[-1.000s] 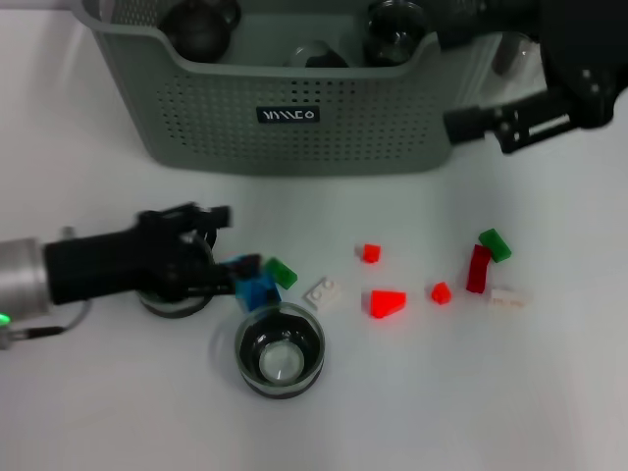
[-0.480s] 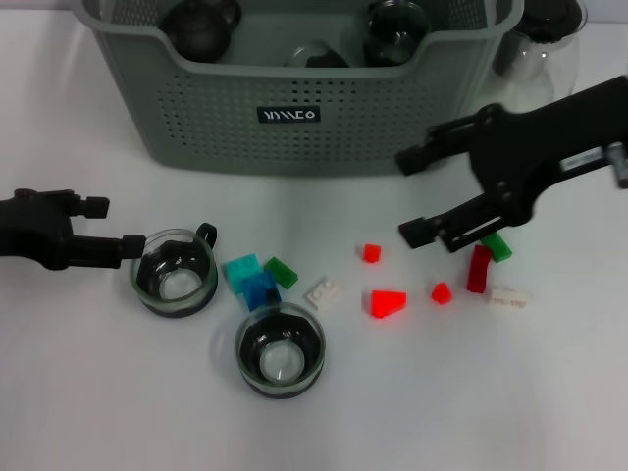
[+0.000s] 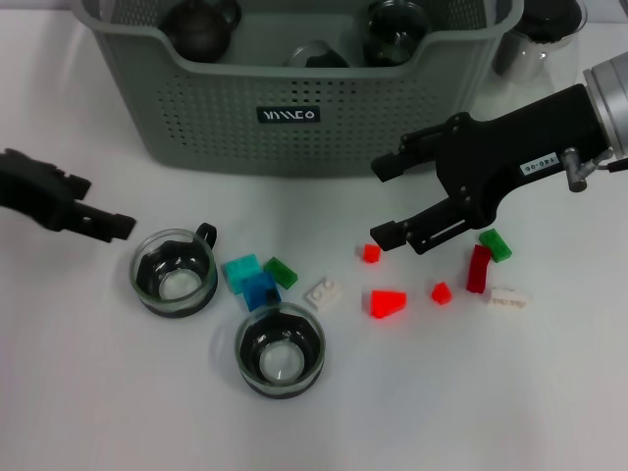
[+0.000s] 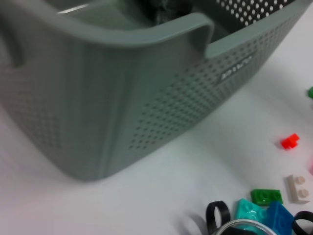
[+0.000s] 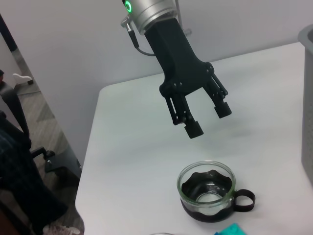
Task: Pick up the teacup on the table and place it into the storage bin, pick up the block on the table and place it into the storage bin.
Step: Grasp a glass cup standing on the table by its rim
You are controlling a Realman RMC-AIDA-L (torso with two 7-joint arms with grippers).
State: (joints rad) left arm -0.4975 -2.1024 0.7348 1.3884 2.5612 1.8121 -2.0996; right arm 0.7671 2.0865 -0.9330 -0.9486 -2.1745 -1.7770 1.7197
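Note:
The grey-green storage bin (image 3: 294,118) stands at the back and holds several dark glass pieces; its perforated wall fills the left wrist view (image 4: 122,98). Two glass teacups rest on the table: one with a black handle (image 3: 175,273) (image 5: 210,191) and one nearer me (image 3: 280,350). Small blocks lie scattered: teal (image 3: 240,269), blue (image 3: 260,290), green (image 3: 281,272), white (image 3: 323,291), a red wedge (image 3: 387,303), a small red one (image 3: 370,253). My left gripper (image 3: 98,204) (image 5: 209,120) hangs open and empty, left of the handled teacup. My right gripper (image 3: 385,201) is open well above the table, behind and right of the small red block.
More blocks lie to the right: a small red one (image 3: 441,292), a long red one (image 3: 478,268), a green one (image 3: 494,244) and a white one (image 3: 508,297). A clear glass teapot (image 3: 540,39) stands behind the bin's right corner. The table's left edge shows in the right wrist view.
My left gripper has drawn back to the left, away from the handled teacup, with nothing in it. My right arm has swung down and left from the bin's right side toward the red blocks.

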